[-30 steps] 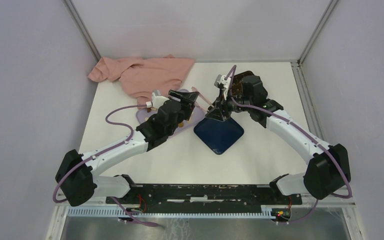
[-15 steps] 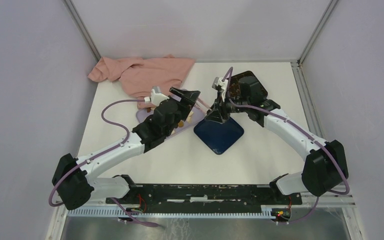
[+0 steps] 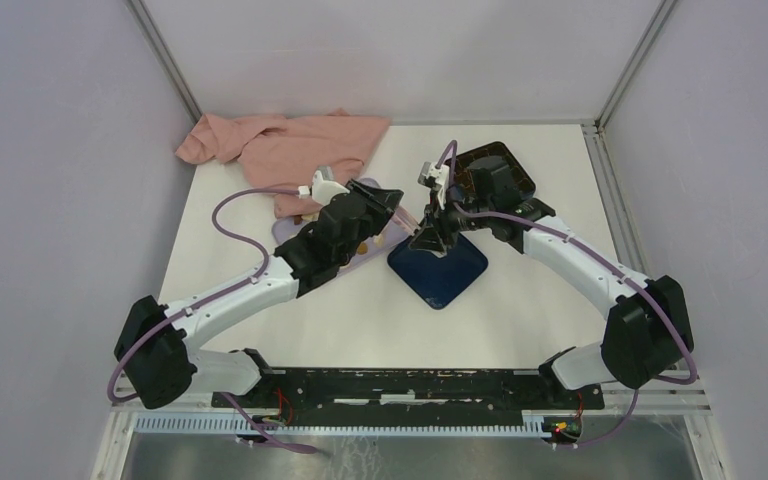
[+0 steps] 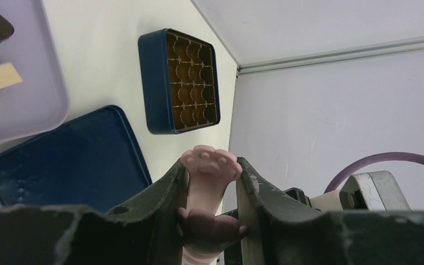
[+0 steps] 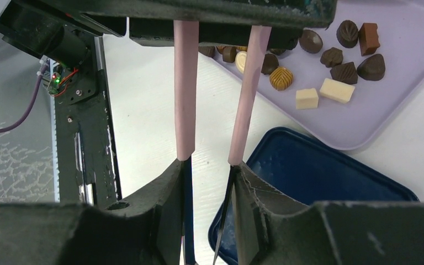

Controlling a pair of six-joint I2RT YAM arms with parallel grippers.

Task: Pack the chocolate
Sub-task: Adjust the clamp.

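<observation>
Firmly closed at the left gripper (image 4: 211, 168), fingers pinching the paw-shaped end (image 4: 210, 159) of a pair of pink tweezers (image 5: 186, 83). At the right gripper (image 5: 208, 165), likewise closed on the same tweezers, one pink leg pressed against the inside of each finger, thin dark tips running on past the fingers. Between the two grippers, only the tweezers, held over the far corner of the dark blue lid (image 5: 337, 176), flat on the white table (image 3: 360, 320). Left of that lid and just beside it, on the lilac tray (image 5: 403, 83): the chocolate (image 5: 331, 58), a loose scatter of dark brown, milk-brown and cream-white pieces, some ribbed like leaves, some plain blocks. Far right of the lid, partly behind the right arm in the top view, the dark blue box with its grid insert (image 4: 179, 77). At the far left of the table, a crumpled pink cloth (image 3: 290, 148), well apart from the box.
</observation>
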